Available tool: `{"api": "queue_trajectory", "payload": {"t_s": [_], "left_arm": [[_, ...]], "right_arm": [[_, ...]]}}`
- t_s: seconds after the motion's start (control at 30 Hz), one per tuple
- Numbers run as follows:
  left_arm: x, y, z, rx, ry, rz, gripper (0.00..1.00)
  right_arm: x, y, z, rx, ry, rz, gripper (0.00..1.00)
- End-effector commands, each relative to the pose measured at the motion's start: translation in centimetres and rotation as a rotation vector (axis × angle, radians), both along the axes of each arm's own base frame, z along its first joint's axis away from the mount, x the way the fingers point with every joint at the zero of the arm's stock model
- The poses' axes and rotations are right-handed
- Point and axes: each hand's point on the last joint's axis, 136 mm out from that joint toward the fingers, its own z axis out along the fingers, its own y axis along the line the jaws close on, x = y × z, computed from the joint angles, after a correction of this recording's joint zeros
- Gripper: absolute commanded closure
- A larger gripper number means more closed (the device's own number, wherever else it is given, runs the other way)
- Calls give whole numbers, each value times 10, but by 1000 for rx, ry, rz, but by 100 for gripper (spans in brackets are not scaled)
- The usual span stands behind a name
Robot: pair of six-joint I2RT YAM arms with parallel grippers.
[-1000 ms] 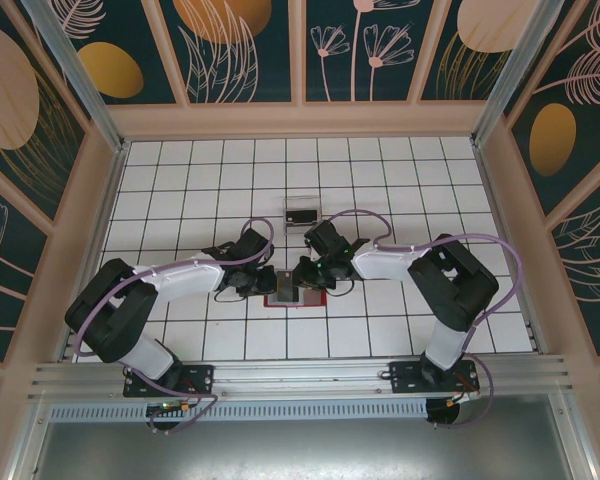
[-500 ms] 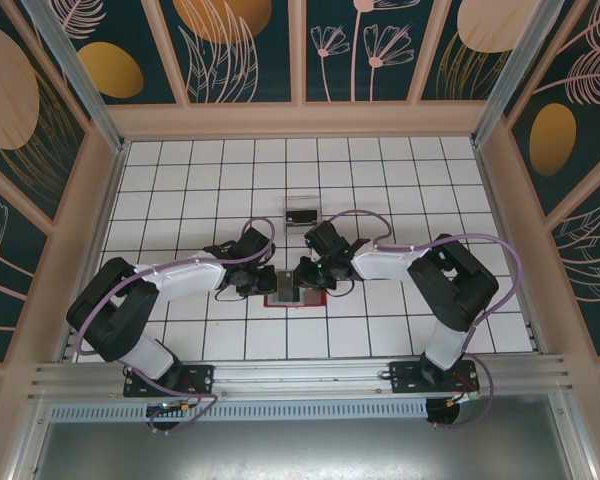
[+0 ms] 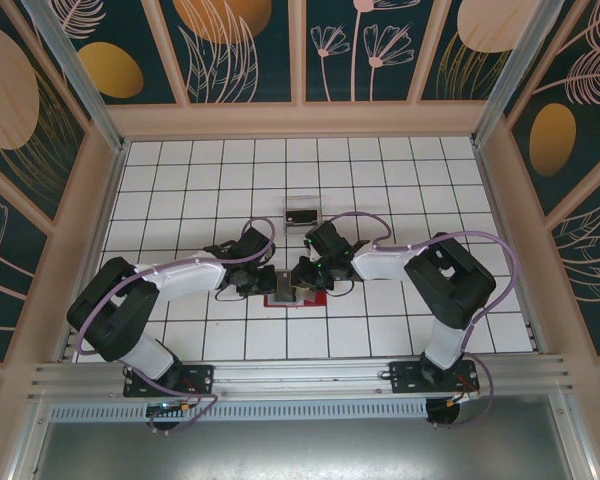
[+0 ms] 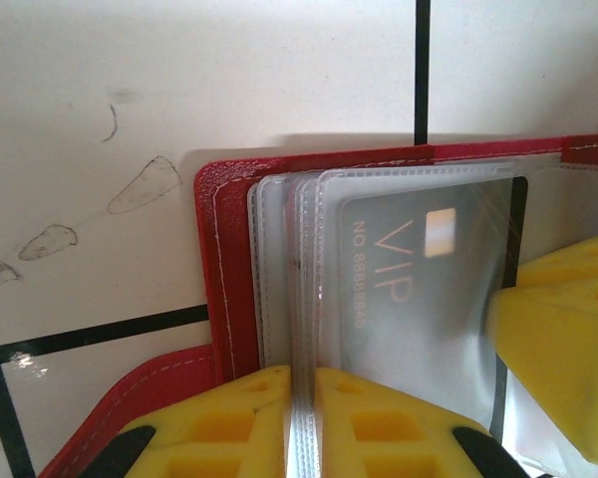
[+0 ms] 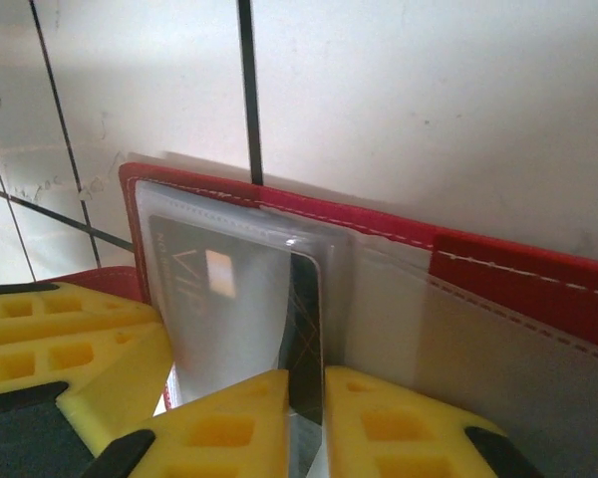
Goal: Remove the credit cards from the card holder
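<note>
From above, the card holder [image 3: 293, 299] lies open near the middle of the table [image 3: 180, 180], a bit toward its near edge, half hidden under both grippers. The left wrist view shows a grey VIP credit card [image 4: 419, 289] in it. Both arms bend inward and meet. The left gripper [image 4: 301, 403] pinches the card holder's clear sleeves. The right gripper [image 5: 304, 413] is slightly open at the credit card's edge. The right arm has edged slightly left since a second ago.
</note>
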Motion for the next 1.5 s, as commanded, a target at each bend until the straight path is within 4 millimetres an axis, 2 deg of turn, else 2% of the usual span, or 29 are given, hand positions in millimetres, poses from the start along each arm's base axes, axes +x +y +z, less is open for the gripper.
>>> {"api": "queue_trajectory", "payload": {"t_s": [0.0,0.37,0.93,1.17,1.47], "left_arm": [[-11,20,-21,110,48,0,84],[-11,21,-21,115,48,1,84],[-12,22,-23,121,49,-5,84],[-12,21,-23,118,49,-7,84],[-13,22,-24,119,51,-7,84]], "right_arm": [[-9,-10,-11,-38,30,-9,86],[-3,-27,1,-67,-6,-48,89],[4,-35,23,-51,-54,-74,93],[-1,-23,14,-6,-14,-39,80],[-3,-16,2,-7,11,-27,78]]}}
